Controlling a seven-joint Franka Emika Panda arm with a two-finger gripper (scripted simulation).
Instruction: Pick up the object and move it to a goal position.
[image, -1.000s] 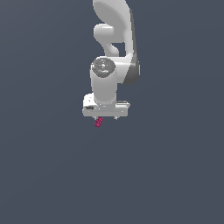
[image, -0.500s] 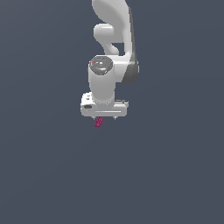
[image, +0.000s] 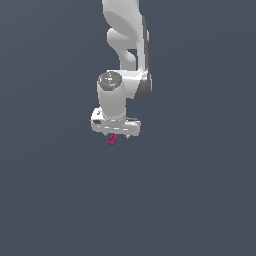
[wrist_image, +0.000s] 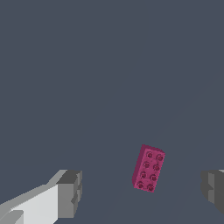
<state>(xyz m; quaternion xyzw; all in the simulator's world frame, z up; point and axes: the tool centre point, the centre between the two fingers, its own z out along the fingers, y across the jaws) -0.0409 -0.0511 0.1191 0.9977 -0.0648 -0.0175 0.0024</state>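
The object is a tiny magenta-pink studded block (image: 113, 139) lying on the dark grey floor. In the exterior view it peeks out just below the white gripper (image: 116, 134), which hangs directly over it. In the wrist view the block (wrist_image: 148, 168) lies between the two grey fingertips (wrist_image: 70, 193), nearer the far one at the frame edge, with clear gaps on both sides. The jaws stand wide apart and hold nothing. The fingertips are mostly hidden behind the hand in the exterior view.
The white arm (image: 125, 55) rises from the gripper toward the top of the exterior view. A plain dark grey surface (image: 200, 200) surrounds the block on all sides.
The gripper and wrist have shifted slightly lower and toward the exterior view's left over the block. The block has not moved.
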